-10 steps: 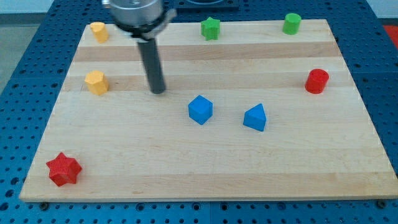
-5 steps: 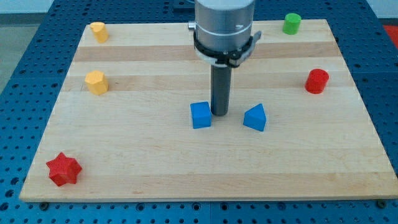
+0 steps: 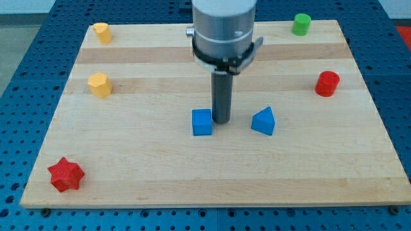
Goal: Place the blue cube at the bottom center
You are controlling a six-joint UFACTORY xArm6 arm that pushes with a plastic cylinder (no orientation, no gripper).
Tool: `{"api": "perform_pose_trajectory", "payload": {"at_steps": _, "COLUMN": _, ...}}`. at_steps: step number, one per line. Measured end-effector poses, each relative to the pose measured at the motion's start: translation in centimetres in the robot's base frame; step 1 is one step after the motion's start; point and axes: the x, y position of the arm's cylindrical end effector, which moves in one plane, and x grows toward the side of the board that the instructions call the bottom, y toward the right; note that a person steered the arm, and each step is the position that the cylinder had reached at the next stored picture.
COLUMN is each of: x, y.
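Note:
The blue cube (image 3: 201,122) sits near the middle of the wooden board (image 3: 212,173). My tip (image 3: 221,120) rests on the board right against the cube's right side, at its upper right corner. A blue wedge-shaped block (image 3: 263,121) lies to the right of my tip, apart from it. The arm's grey body above the rod hides the top centre of the board.
Two yellow blocks (image 3: 101,32) (image 3: 98,84) stand at the left. A red star (image 3: 65,174) lies at the bottom left. A red cylinder (image 3: 327,83) stands at the right and a green cylinder (image 3: 300,24) at the top right.
My tip came from the upper left to the cube's right side and has nudged the cube a little left and down. The arm now hides the green star.

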Motion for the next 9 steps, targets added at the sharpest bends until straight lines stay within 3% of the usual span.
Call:
{"api": "perform_pose_trajectory", "payload": {"at_steps": 1, "x": -2.8, "y": -0.3}}
{"api": "perform_pose_trajectory", "payload": {"at_steps": 2, "x": -1.3, "y": -2.8}}
{"api": "perform_pose_trajectory", "payload": {"at_steps": 4, "x": 5.6, "y": -3.1}}
{"api": "perform_pose_trajectory", "payload": {"at_steps": 6, "x": 4.5, "y": -4.4}}
{"api": "perform_pose_trajectory", "payload": {"at_steps": 9, "x": 9.2, "y": -4.5}}
